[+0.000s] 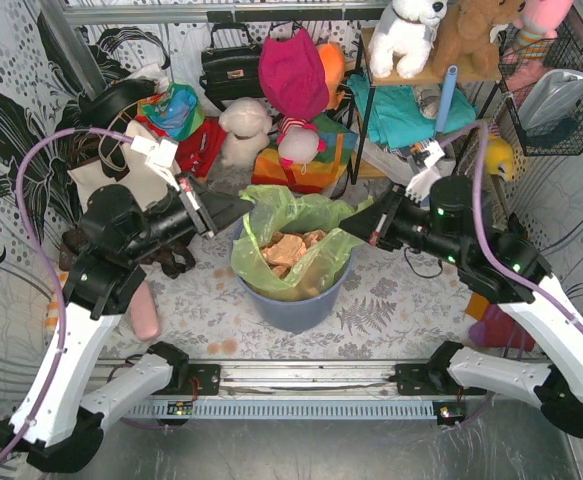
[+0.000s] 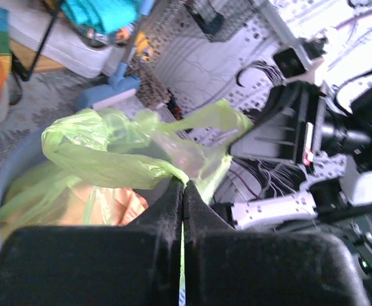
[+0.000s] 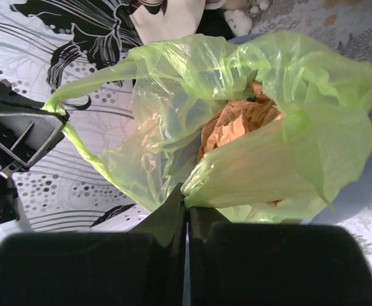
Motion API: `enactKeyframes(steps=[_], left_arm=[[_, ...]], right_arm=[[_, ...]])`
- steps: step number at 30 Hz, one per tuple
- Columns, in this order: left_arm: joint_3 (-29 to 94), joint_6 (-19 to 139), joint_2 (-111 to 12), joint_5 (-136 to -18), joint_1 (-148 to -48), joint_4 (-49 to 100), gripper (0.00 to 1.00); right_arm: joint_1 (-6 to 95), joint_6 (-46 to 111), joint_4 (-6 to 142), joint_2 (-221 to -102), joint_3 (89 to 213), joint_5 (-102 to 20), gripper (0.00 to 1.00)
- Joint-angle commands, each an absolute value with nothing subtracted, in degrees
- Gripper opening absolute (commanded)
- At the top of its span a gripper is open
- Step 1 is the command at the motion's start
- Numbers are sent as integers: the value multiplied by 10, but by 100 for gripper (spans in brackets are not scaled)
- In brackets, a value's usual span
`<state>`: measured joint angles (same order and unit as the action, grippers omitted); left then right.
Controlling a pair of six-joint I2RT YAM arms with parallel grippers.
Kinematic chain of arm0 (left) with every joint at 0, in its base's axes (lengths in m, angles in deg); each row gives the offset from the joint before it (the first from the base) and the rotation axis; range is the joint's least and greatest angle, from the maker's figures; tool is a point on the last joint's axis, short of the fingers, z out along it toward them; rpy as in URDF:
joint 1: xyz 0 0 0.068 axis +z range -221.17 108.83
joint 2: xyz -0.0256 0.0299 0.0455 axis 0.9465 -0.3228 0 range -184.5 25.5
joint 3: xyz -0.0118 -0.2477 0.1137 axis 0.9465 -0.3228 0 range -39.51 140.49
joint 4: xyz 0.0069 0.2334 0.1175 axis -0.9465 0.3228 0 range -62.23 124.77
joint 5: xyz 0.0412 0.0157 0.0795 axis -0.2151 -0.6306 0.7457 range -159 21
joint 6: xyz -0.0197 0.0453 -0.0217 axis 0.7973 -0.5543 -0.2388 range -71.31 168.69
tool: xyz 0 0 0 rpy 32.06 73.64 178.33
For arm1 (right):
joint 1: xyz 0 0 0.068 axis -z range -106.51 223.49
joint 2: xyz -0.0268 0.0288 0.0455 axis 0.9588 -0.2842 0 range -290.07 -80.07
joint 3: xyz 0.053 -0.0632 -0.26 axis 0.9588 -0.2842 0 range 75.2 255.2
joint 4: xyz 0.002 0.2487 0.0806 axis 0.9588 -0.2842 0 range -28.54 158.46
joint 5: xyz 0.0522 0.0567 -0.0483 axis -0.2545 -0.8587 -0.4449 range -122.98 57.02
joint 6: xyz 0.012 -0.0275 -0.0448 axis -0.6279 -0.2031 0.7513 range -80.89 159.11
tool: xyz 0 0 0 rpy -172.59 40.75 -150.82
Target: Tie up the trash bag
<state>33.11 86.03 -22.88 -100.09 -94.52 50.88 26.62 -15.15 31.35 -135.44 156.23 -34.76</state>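
Where the left gripper [image 1: 243, 211] meets the plastic, its fingers are pressed flat together on a twisted strip of the rim. In the left wrist view the green film vanishes into the seam between them, so how much is pinched cannot be made out. That view is soft, and the far arm in it is washed out by glare.

The trash bag [image 1: 301, 215] stands in the round blue-grey bin [image 1: 296, 305] on the counter [image 1: 381, 300], between the two arms. Its mouth gapes over crumpled brown paper [image 1: 291, 250], and its lower part is hidden behind the bin wall.

The right gripper [image 1: 347, 228] is clamped the same way on the opposite edge, with the film disappearing between its closed fingers. In the right wrist view a thin stretched strand runs across to the left gripper, which is cut off at the frame's left edge.
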Motion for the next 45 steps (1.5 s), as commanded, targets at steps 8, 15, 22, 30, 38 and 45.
enactKeyframes(steps=[8, 15, 22, 30, 38, 45], left_arm=[[352, 871, -270, -916, -945, 450, 0], [352, 874, -268, -913, -945, 457, 5], [339, 879, -259, -927, -945, 464, 5], [319, 892, -247, -933, -944, 452, 3], [324, 888, -244, -931, -944, 460, 2], [321, 888, -242, -929, -945, 461, 2]], right_arm=[[263, -99, 207, -1384, 1674, -220, 58], [263, -169, 176, -1302, 1591, -138, 71], [263, -241, 285, -1249, 1480, -179, 74], [263, -398, 547, -1172, 1270, -193, 76], [264, -403, 561, -1152, 1266, -116, 75], [263, -318, 521, -1161, 1315, -21, 78]])
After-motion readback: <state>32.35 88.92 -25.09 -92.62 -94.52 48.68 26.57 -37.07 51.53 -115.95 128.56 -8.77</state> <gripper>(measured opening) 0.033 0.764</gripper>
